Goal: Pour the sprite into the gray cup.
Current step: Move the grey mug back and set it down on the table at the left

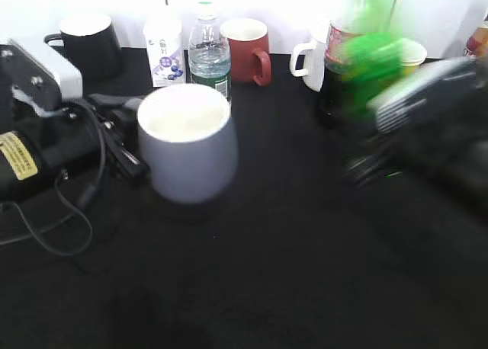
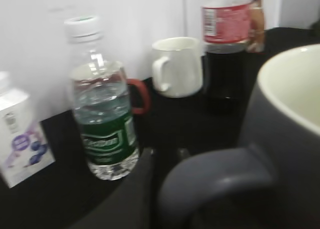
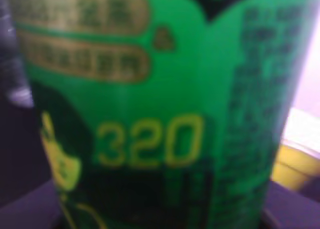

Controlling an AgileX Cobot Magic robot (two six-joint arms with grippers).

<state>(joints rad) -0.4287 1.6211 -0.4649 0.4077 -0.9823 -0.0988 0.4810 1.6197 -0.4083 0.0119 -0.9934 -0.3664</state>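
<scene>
While motion blur smears the right half of the exterior view, listed below by place relative to the gray cup:

Gray cup (image 1: 187, 145): held upright above the black table (image 1: 267, 280), left of centre, white inside, handle turned toward the left arm.

Left gripper (image 1: 122, 147): just beside the gray cup on its left, at handle height; seen from the left wrist, handle (image 2: 220, 176) right at the camera with a dark finger alongside; clamped on it.

Sprite (image 1: 366, 63): well to the right of the gray cup and farther back, a green streak, probably lifted or tilted, though too blurred to be sure; in the right wrist view, label fills the frame, yellow "320" legible.

Right gripper (image 1: 381, 147): right of the gray cup, below the green blur, a dark smear; fingers blurred, but closed on the sprite.

Cola bottle (image 1: 335, 67): behind and right of the gray cup, red label, partly covered by the green blur.

Water bottle (image 1: 209, 56): directly behind the gray cup, dark green label.

Red mug (image 1: 248, 50): behind the gray cup, just right of the water bottle.

White mug (image 1: 311, 59): behind, between red mug and cola bottle.

Black mug (image 1: 88, 43): behind and left of the gray cup.

Small white bottle (image 1: 165, 50): behind, just left of the water bottle, purple print.
</scene>
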